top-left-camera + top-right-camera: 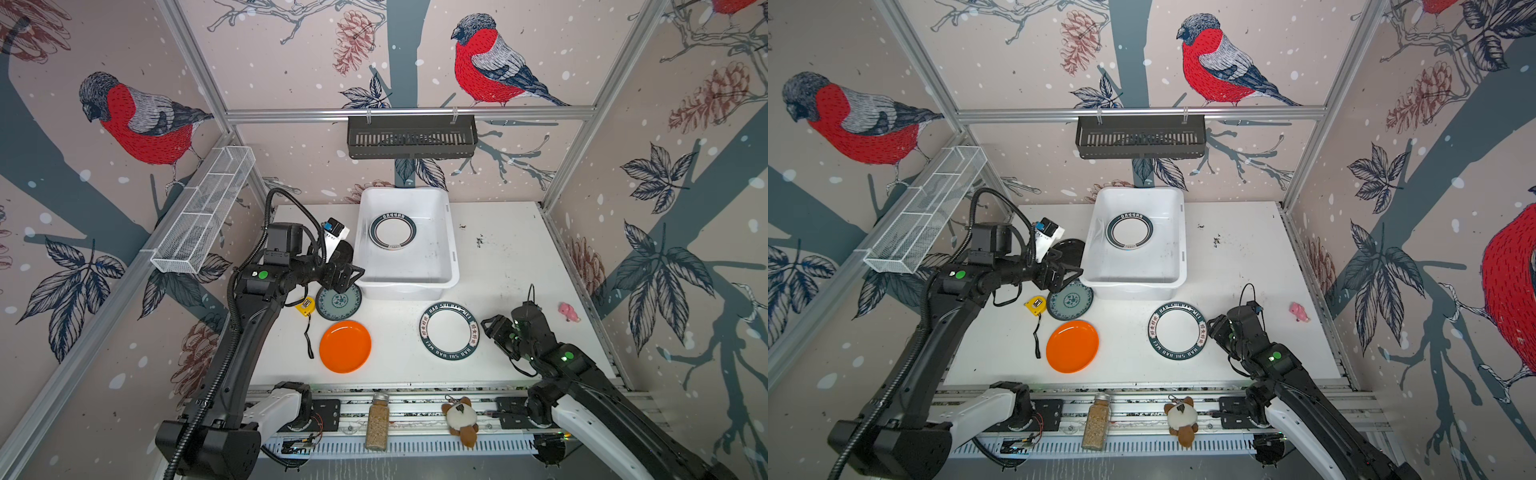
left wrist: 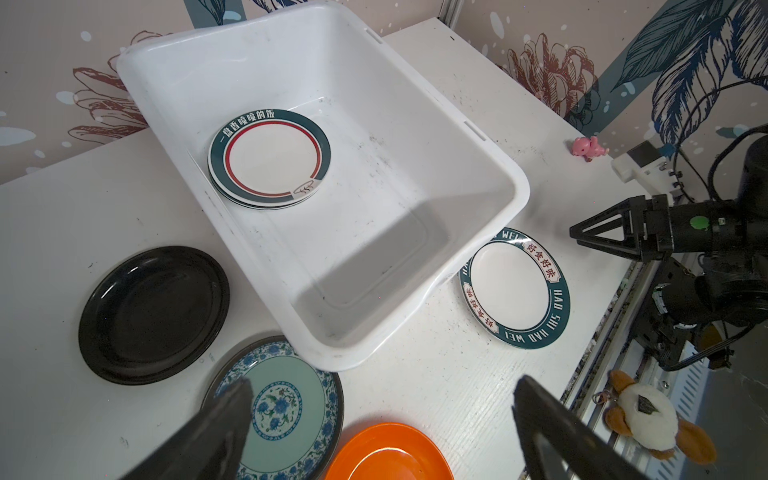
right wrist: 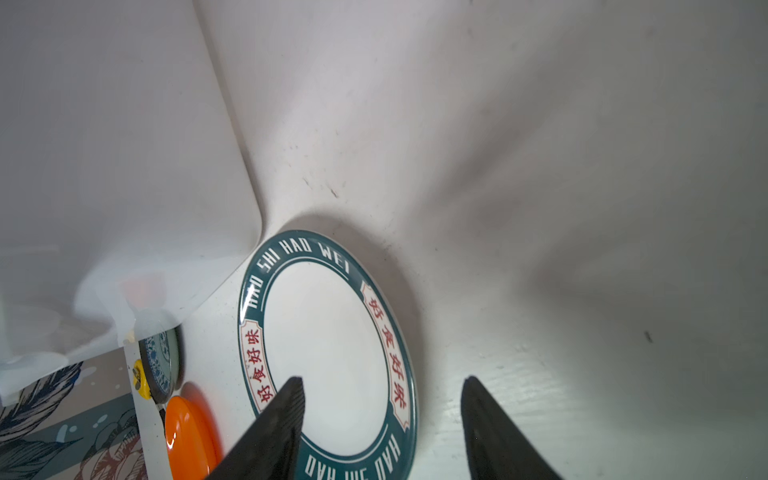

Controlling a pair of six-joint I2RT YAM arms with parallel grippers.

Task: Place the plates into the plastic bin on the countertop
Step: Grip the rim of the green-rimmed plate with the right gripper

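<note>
Plastic bin (image 1: 405, 286) sits rear centre of your surface (image 1: 511, 270), with stacked plates (image 1: 392, 231) in its back-left part. Far-left plate (image 1: 1071, 248) lies beside the bin's left wall. Corner plate (image 1: 338, 303) lies just before the front-left corner, near plate (image 1: 345, 346) closer to you. Right plate (image 1: 449, 330) lies before the front-right corner.

Inside the large white rectangular plastic bin (image 1: 422, 268), a round ringed plate (image 2: 270, 158) is coloured white with a dark teal rim, white lettering and a thin red ring. On the white, dark-speckled countertop (image 1: 511, 266), a round white plate (image 1: 449, 330) is rimmed in dark teal with white letters and red characters on cream panels. A plain orange round plate (image 1: 345, 346), a teal round plate patterned with blue flowers (image 1: 340, 309) and a glossy black round plate (image 2: 153, 313) are seen too.
</note>
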